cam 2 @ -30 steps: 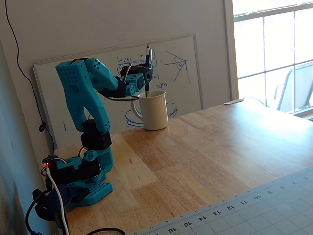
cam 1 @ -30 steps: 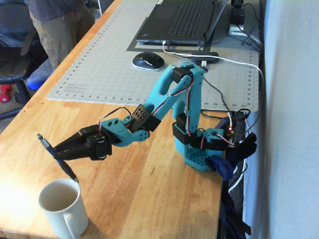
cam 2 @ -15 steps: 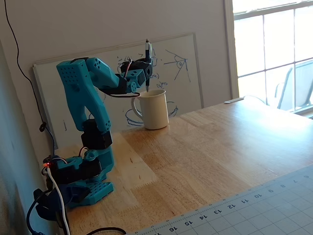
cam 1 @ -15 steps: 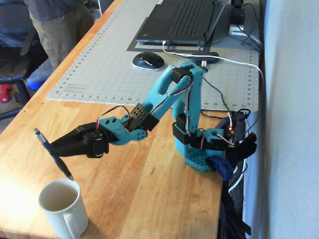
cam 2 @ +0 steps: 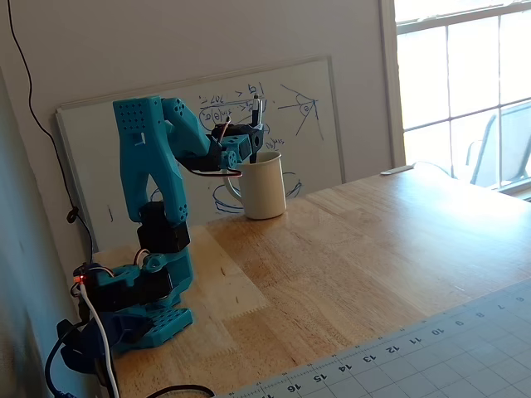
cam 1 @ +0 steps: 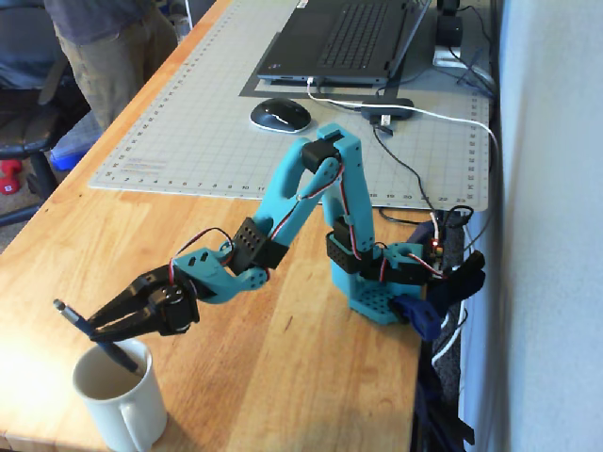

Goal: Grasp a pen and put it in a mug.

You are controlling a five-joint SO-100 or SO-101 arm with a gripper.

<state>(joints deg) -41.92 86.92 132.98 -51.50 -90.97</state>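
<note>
The cream-white mug (cam 1: pixel 127 405) stands near the table's front left corner in a fixed view, and it also shows in front of the whiteboard in the other fixed view (cam 2: pixel 265 189). My gripper (cam 1: pixel 96 326) is just above the mug's rim, shut on the dark blue pen (cam 1: pixel 77 318). The pen is tilted, its lower end is inside the mug, and its upper end points up and left. In the other fixed view the gripper (cam 2: pixel 254 137) sits over the mug, and the pen (cam 2: pixel 257 112) sticks up above it.
A grey cutting mat (cam 1: pixel 188 122) carries a laptop (cam 1: pixel 344 38) and a mouse (cam 1: pixel 280 115). Cables (cam 1: pixel 415 179) run to the arm's base (cam 1: pixel 377 282). A person (cam 1: pixel 108 47) stands at the table's far left. A whiteboard (cam 2: pixel 323 133) leans on the wall behind the mug.
</note>
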